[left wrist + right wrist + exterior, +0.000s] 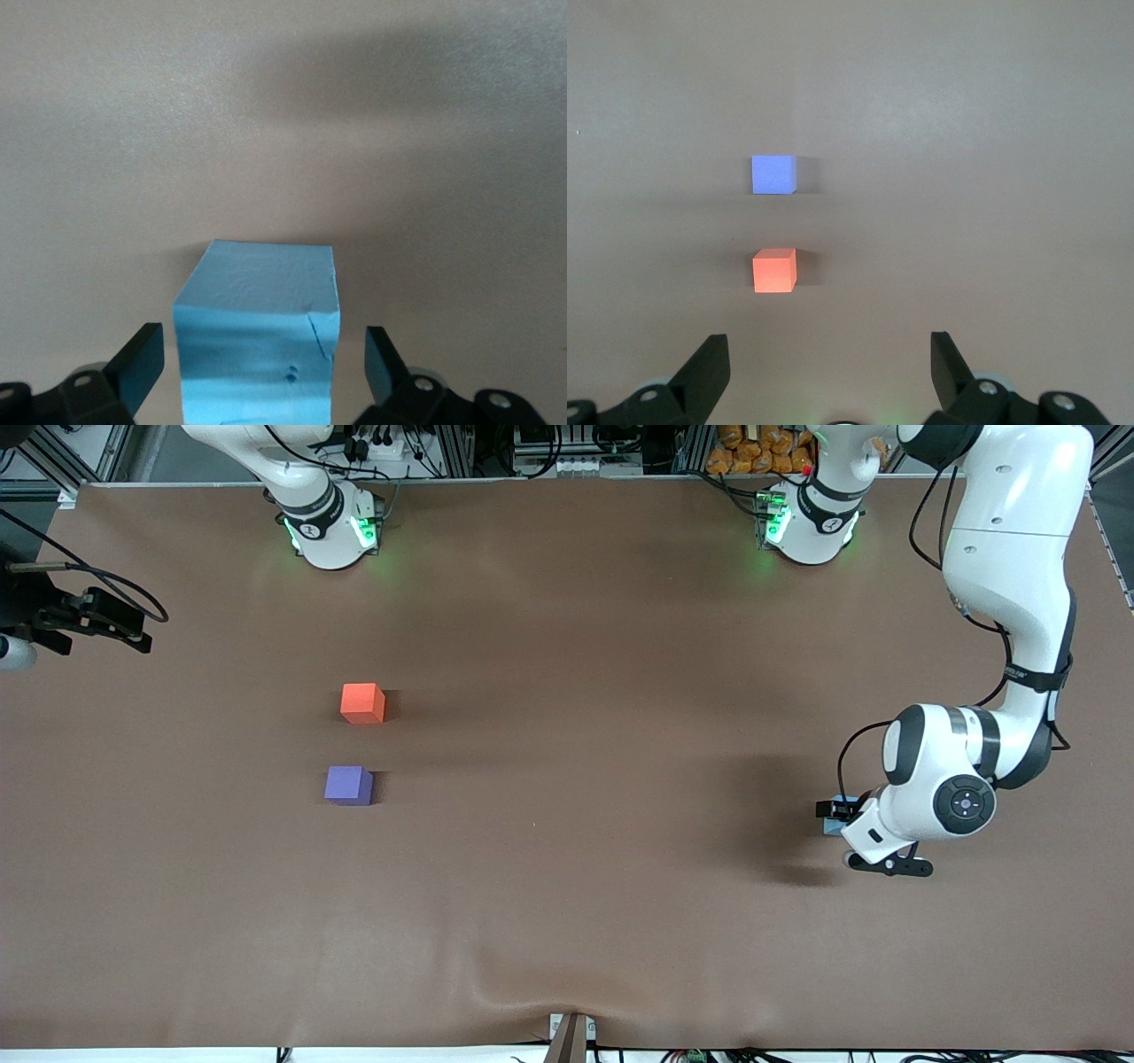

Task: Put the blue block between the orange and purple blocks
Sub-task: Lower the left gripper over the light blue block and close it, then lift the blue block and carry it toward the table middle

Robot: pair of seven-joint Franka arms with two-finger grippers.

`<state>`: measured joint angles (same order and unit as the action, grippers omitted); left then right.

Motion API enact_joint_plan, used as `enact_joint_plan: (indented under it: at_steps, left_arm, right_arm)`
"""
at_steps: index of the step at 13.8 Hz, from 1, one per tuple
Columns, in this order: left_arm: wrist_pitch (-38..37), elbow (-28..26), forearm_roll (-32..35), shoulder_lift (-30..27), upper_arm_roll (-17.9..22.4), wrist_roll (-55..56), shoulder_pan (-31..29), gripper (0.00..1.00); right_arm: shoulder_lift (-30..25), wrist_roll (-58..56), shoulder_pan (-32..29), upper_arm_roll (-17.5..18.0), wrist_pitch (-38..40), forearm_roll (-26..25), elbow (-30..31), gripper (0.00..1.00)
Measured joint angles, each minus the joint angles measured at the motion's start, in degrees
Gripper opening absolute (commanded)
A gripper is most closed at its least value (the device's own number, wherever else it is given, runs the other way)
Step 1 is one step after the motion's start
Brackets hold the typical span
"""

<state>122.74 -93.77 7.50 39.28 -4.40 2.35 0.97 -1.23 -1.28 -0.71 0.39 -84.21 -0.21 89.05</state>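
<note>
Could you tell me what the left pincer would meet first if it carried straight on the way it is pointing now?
The blue block. In the left wrist view it sits between the open fingers of the left pincer, with gaps both sides, so going straight on would likely bring the pincer onto the block, then the table.

No readable text (blocks plain).

I was running a robotics lab: aluminium framing (pixel 461 447), cable bundles (pixel 381 443) and a brown-covered bench (pixel 567 868).
</note>
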Motion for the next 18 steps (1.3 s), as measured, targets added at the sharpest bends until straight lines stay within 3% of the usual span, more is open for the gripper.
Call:
enact_joint_plan:
  at_steps: [1, 2, 3, 4, 9, 12, 15, 18]
  left_arm:
    - [0.08, 0.00, 0.00, 0.32, 0.02, 0.00, -0.03, 0.89]
    - [0.20, 0.00, 0.00, 0.58, 0.04, 0.00, -0.06, 0.58]
    - [0.66, 0.01, 0.00, 0.80, 0.05, 0.00, -0.08, 0.37]
    - [1.10, 0.01, 0.00, 0.94, 0.05, 0.00, -0.09, 0.28]
    - [1.74, 1.27, 0.00, 0.25, -0.16, -0.03, 0.06, 0.27]
    - [0.84, 2.16, -0.69, -4.32, -1.95, 0.81, 0.13, 0.28]
    - [-3.23, 2.38, -1.83, -9.51, -6.99, 6.99, 0.32, 0.28]
    - [-7.16, 3.77, -2.06, -10.84, -14.21, 17.63, 2.08, 0.28]
  right_arm:
    - [0.01, 0.00, 0.00, 0.00, 0.00, 0.00, 0.00, 1.00]
    - [0.02, 0.00, 0.00, 0.00, 0.00, 0.00, 0.00, 1.00]
    - [0.02, 0.00, 0.00, 0.00, 0.00, 0.00, 0.00, 1.00]
    - [0.02, 0.00, 0.00, 0.00, 0.00, 0.00, 0.00, 1.00]
    - [0.03, 0.00, 0.00, 0.00, 0.00, 0.00, 0.00, 1.00]
    - [0.04, 0.00, 0.00, 0.00, 0.00, 0.00, 0.00, 1.00]
    - [0.06, 0.00, -0.12, -0.10, 0.00, 0.00, 0.00, 1.00]
    - [0.08, 0.00, -0.24, -0.33, 0.00, 0.00, 0.00, 1.00]
